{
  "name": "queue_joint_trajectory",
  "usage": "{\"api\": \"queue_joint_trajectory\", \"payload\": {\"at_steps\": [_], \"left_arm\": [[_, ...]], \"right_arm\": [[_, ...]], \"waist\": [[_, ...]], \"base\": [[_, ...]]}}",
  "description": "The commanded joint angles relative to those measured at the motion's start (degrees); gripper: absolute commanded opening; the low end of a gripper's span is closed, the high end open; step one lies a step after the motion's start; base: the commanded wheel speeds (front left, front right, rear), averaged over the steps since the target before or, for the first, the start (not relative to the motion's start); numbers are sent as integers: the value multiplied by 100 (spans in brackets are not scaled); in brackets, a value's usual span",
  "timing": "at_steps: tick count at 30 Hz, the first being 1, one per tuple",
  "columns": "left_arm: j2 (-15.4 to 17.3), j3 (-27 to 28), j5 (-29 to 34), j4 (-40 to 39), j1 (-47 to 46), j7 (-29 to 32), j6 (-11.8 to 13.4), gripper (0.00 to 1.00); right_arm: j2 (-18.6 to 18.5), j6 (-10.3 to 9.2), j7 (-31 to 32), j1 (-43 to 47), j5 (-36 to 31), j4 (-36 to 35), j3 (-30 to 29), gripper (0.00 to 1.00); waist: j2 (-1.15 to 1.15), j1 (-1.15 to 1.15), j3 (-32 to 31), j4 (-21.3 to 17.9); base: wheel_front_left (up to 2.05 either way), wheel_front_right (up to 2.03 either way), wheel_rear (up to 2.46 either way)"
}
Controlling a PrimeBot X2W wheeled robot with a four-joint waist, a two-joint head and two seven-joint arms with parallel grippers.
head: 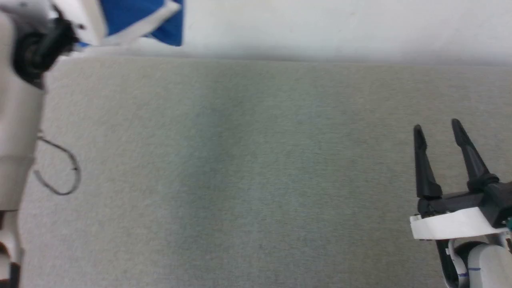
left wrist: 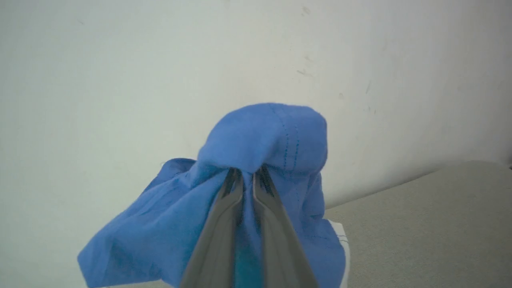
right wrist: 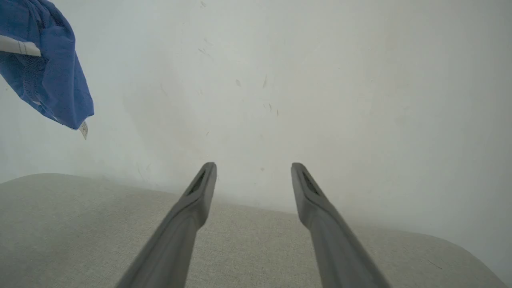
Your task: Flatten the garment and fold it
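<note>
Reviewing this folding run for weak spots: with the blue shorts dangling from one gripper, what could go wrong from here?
The left gripper pinches only a small bunch of the bright blue thin-fabric shorts; they might slip free. Hanging crumpled above the grey woven surface, they would likely land in a heap, since the open right gripper holds no corner.

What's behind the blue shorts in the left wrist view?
Behind the shorts, pinched by the left gripper, is a pale wall, with grey upholstery at lower right. The cloth covers the stretch directly behind.
</note>
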Motion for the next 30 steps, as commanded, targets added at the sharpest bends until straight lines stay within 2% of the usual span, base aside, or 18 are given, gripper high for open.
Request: {"api": "queue_joint_trajectory", "payload": {"at_steps": [1, 5, 11, 18, 21, 25, 30], "left_arm": [[-212, -118, -10, -185, 72, 40, 63, 0], [-473, -388, 15, -555, 462, 88, 153, 0], [-860, -713, -11, -1058, 1466, -143, 434, 0], [-1297, -1087, -68, -1379, 2523, -628, 530, 0], [-1504, -1346, 23, -1241, 2934, -863, 564, 0], [-1729, -1772, 308, -607, 3367, -1014, 722, 0], [-2102, -1857, 192, 55, 3600, -1173, 803, 0]], "right_arm": [[8, -5, -56, 107, 63, -2, -119, 100], [9, -5, -86, 202, 141, -6, -253, 100], [9, -5, -113, 327, 217, -14, -338, 100], [9, -5, -126, 329, 251, -33, -320, 100], [9, -5, -131, 307, 270, -24, -307, 100], [9, -5, -125, 246, 296, 18, -240, 100], [9, -5, -119, 158, 307, 62, -182, 100]], "waist": [[0, 1, -481, -591], [0, 1, -544, -898], [0, 1, -531, -1269], [0, 1, -395, -1435], [0, 1, -343, -1451], [0, 1, -298, -1448], [0, 1, -265, -1408]], "base": [[0, 0, 0], [0, 0, 0], [0, 0, 0], [0, 0, 0], [0, 0, 0], [0, 0, 0], [0, 0, 0]]}}
